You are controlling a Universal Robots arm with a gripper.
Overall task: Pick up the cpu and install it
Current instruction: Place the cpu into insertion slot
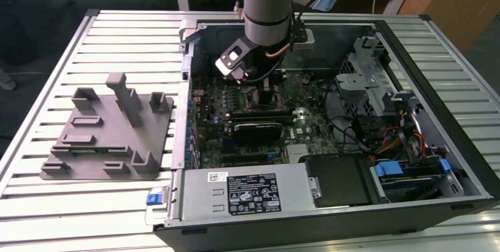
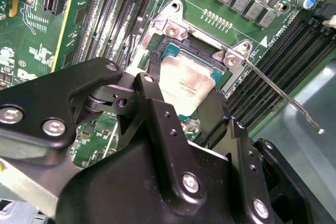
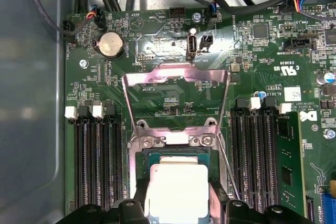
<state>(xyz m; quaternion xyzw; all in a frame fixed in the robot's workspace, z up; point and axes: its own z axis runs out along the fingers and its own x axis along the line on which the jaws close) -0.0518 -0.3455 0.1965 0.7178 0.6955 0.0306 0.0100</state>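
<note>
Your gripper (image 1: 252, 78), in the exterior view's upper middle, is closed on the cpu (image 3: 176, 190) over the socket (image 3: 173, 154).

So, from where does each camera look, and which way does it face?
Exterior view: off the arm, high up, looking down into the open computer case; the arm shows.
First wrist view: on the wrist, facing the motherboard squarely; the gripper shows.
Second wrist view: on the wrist, slanting past the gripper's body onto the socket.
Both wrist views share the cpu, held by the gripper.

Silver-grey cpu (image 3: 176, 191), green motherboard (image 3: 157, 45)
</note>
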